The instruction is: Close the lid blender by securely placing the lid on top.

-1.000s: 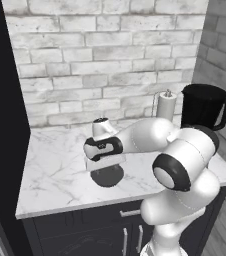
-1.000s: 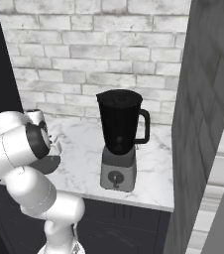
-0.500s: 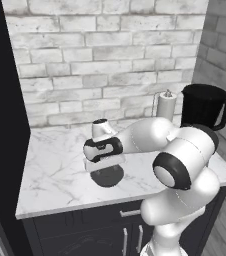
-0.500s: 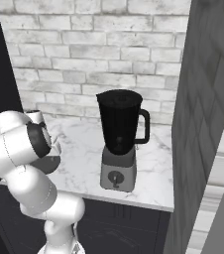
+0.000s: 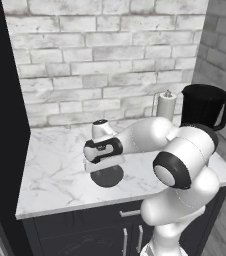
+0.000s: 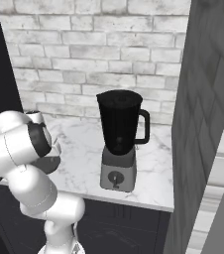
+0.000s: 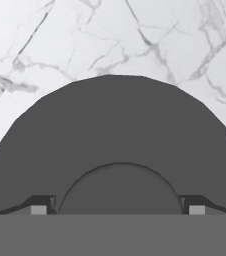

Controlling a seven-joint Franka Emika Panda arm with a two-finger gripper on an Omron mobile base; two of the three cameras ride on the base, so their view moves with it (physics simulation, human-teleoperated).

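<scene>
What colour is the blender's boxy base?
Grey, with a round black knob; the blender's boxy base shows best in the right base view.

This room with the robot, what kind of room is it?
It looks like a kitchen. A blender and a paper-towel roll stand on a marble counter against a brick wall, with dark cabinets underneath.

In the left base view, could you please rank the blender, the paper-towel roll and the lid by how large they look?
1. The blender, though the arm hides its lower part.
2 and 3. The lid and the paper-towel roll look too alike to rank; the lid lies nearer the camera, part-hidden under the gripper.
</scene>
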